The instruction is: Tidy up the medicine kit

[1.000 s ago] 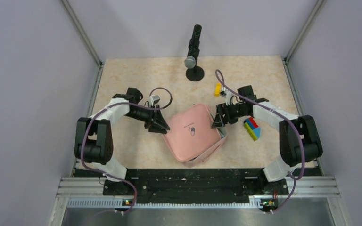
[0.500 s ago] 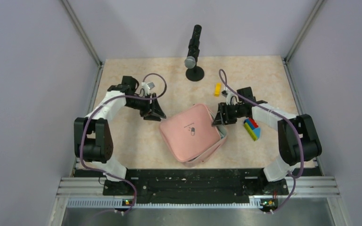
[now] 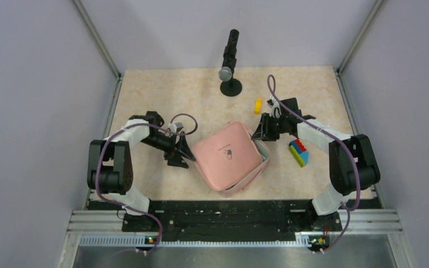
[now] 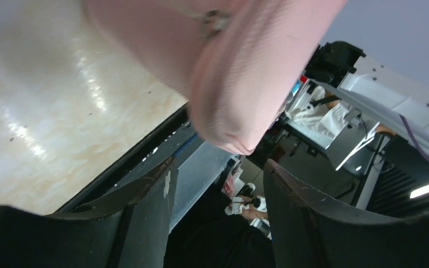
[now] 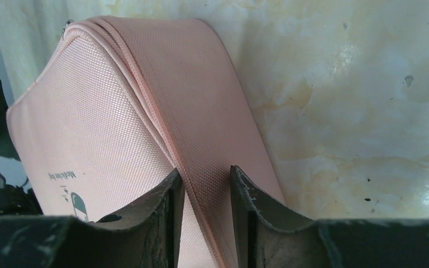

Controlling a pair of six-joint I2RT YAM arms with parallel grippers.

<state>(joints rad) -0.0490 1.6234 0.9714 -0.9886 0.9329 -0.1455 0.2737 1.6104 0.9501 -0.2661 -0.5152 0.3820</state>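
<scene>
The medicine kit (image 3: pixel 227 156) is lying mid counter (image 3: pixel 162 95), the right gripper (image 3: pixel 259 132) is pinching its two o'clock edge, and the left gripper (image 3: pixel 181 154) is hovering open at nine o'clock, needing a square bite before any pulling.

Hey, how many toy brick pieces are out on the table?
2. A yellow brick lies behind the medicine kit; a multicoloured block sits to the right of it. Others may be hidden inside the kit.

Both arms reach inward with elbows bent; the left gripper (image 3: pixel 181 155) hangs with jaws apart, the right gripper (image 3: pixel 258 134) pinches the edge of the medicine kit (image 3: pixel 226 157)
</scene>
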